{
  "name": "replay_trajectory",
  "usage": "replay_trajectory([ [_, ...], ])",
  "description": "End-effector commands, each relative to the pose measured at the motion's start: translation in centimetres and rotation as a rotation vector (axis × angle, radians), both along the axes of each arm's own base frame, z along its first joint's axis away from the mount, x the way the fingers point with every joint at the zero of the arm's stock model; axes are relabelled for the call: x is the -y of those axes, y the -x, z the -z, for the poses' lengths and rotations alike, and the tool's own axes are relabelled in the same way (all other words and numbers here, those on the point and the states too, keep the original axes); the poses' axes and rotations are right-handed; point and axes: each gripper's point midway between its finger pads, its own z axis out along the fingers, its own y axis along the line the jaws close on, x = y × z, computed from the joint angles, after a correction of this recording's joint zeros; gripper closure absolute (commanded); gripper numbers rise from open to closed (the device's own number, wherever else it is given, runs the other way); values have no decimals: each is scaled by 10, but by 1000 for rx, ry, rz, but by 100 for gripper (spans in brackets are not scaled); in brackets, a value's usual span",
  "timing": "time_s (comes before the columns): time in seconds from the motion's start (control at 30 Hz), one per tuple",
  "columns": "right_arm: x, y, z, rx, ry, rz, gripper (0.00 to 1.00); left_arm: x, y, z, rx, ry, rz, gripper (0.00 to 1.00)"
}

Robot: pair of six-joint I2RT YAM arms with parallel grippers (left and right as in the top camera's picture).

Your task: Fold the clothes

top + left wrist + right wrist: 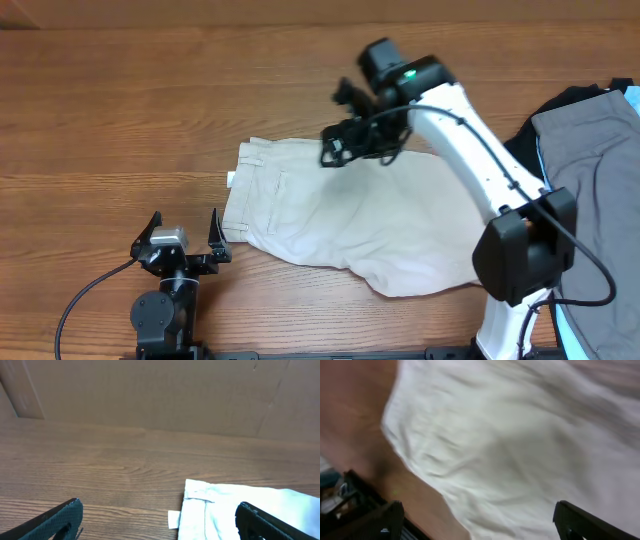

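The clothes are a pair of cream shorts [350, 225] lying flat in the middle of the table, waistband to the left with a small white tag [231, 180]. My right gripper [362, 145] hovers over their far edge, open, with nothing between its fingers. In the right wrist view the creased pale cloth [510, 440] fills the frame below the open right gripper [480, 522]. My left gripper [185, 222] stands open on the near left, just left of the waistband. The left wrist view shows the waistband corner [220, 502] and the tag [173, 519] ahead of the open left gripper [160, 522].
A grey garment [590, 170] lies over a black garment [565, 105] at the right edge of the table. Bare wood [120, 110] stretches to the left and behind the shorts. The right arm's white link [480, 150] crosses above the shorts' right part.
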Motion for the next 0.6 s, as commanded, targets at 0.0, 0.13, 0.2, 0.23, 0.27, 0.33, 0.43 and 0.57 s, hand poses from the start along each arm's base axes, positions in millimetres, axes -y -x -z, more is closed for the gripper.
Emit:
replay_trajectory([
  [0.0,51,-13,6,-5,108,99,0,-3,0,0,5,-13,-12,0],
  [0.13,80,-13,19,-56,130,166,0,-3,0,0,5,-13,-12,0],
  [0.2,91,-6,30,-103,143,187,0,-3,0,0,5,-13,-12,0],
  [0.23,96,0,37,-131,151,196,0,-3,0,0,5,-13,-12,0],
  [0.27,99,5,43,-155,158,200,0,-3,0,0,5,-13,-12,0],
  [0.33,102,13,57,-185,167,201,0,-3,0,0,5,-13,-12,0],
  [0.43,103,21,81,-206,173,211,0,-3,0,0,5,-13,-12,0],
  [0.57,108,24,114,-212,200,302,0,-3,0,0,5,-13,-12,0],
])
